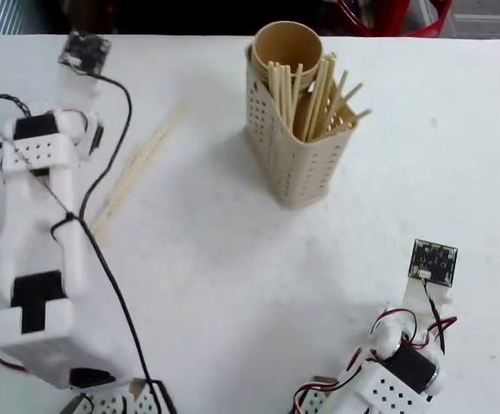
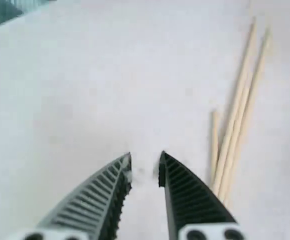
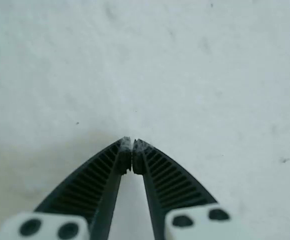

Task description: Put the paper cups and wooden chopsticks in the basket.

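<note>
The high camera is fixed above the surface (image 1: pixel 233 259) and looks steeply down. It takes in the far edge and a strip of dark room beyond. In its frame the left arm (image 1: pixel 39 224) lies along the left edge and the right arm (image 1: pixel 396 375) sits at the near right corner.

The left wrist camera rides just behind the left claw (image 2: pixel 145 167). It faces along the fingers, close over the left part of the surface. Loose chopsticks (image 2: pixel 235 135) lie beside the claw, and the high view shares those chopsticks (image 1: pixel 134 177).

The right wrist camera sits likewise behind the right claw (image 3: pixel 131 150), very close over bare surface.
</note>
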